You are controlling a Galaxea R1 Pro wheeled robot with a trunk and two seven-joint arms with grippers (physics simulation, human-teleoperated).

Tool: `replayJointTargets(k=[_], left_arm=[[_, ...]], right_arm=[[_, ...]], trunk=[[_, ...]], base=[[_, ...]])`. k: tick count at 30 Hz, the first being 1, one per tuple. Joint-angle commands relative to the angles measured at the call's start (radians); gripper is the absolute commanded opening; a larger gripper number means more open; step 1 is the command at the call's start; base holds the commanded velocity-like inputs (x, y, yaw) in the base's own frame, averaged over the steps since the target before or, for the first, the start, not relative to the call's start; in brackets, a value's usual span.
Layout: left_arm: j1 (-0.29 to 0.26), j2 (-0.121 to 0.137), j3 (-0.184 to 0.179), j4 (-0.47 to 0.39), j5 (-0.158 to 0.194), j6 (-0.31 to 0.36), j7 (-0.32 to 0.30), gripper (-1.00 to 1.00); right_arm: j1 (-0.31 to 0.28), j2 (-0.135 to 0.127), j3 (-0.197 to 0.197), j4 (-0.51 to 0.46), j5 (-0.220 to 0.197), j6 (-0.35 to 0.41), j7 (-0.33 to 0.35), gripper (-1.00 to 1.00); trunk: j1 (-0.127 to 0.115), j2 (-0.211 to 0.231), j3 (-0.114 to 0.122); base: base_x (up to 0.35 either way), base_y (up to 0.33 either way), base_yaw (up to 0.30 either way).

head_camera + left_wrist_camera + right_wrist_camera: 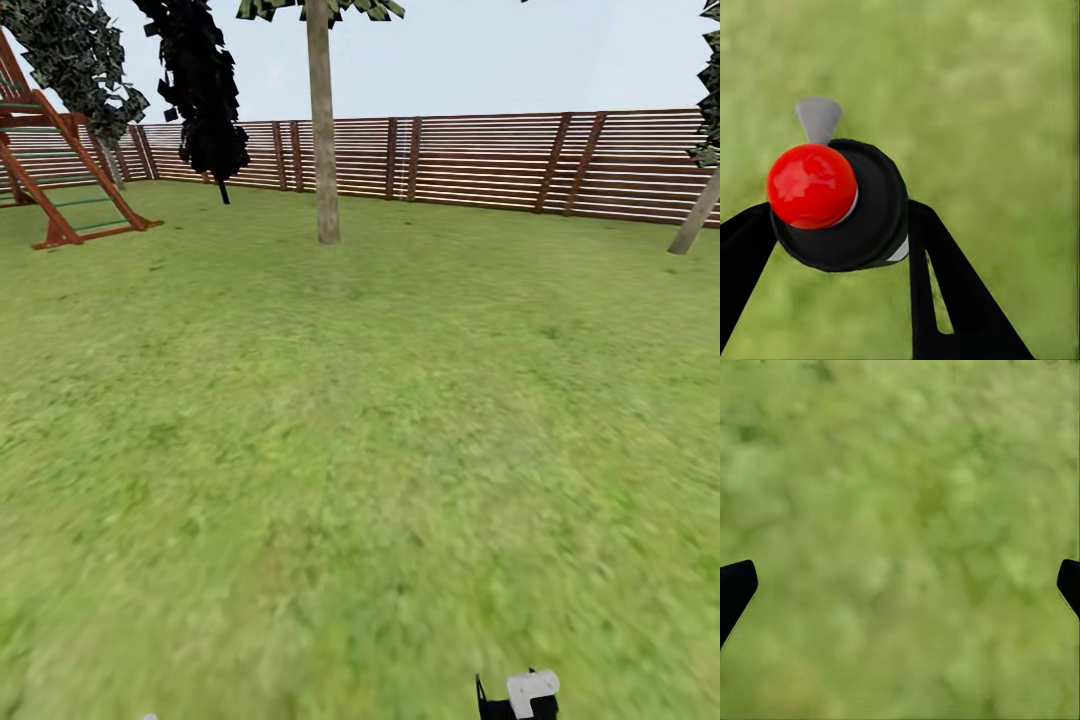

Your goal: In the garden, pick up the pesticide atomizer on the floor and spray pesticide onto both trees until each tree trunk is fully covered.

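Atomizer [840, 206] end-on in left claw [832, 247] (red cap camera-ward) | right claw [900, 585] spread

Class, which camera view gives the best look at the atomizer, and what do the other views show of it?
The left wrist view: the atomizer sits close up, black body with a red cap and grey nozzle, between the left gripper fingers over grass. The head view looks over lawn, trees and fence; the right wrist view looks down at grass.

Open grass floor [360, 450] is stretching ahead, nothing lying across it. A tree trunk [322, 130] is standing upright mid-lawn, a leaning trunk [697, 212] at far right, a wooden climbing frame [60, 170] at far left. The slat fence [500, 160] is closing off the back.
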Motion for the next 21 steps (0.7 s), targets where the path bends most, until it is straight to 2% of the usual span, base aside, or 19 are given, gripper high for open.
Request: replayJointTargets(k=[1, 8, 21], left_arm=[[0.000, 0.000, 0.000, 0.000, 0.000, 0.000, 0.000, -1.00], [0.000, 0.000, -0.001, -0.001, 0.000, -0.001, 0.000, -1.00], [0.000, 0.000, 0.000, -0.002, 0.000, -0.002, 0.000, -1.00]], right_arm=[[0.000, 0.000, 0.000, 0.000, 0.000, 0.000, 0.000, 1.00], [0.000, 0.001, 0.002, 0.000, 0.000, 0.000, 0.000, 1.00], [0.000, 0.001, 0.002, 0.003, 0.001, 0.000, 0.000, 1.00]], trunk=[[0.000, 0.000, 0.000], [0.000, 0.000, 0.000], [0.000, 0.000, 0.008]], base=[[0.339, 0.000, 0.000], [0.339, 0.000, 0.005], [0.339, 0.000, 0.208]])
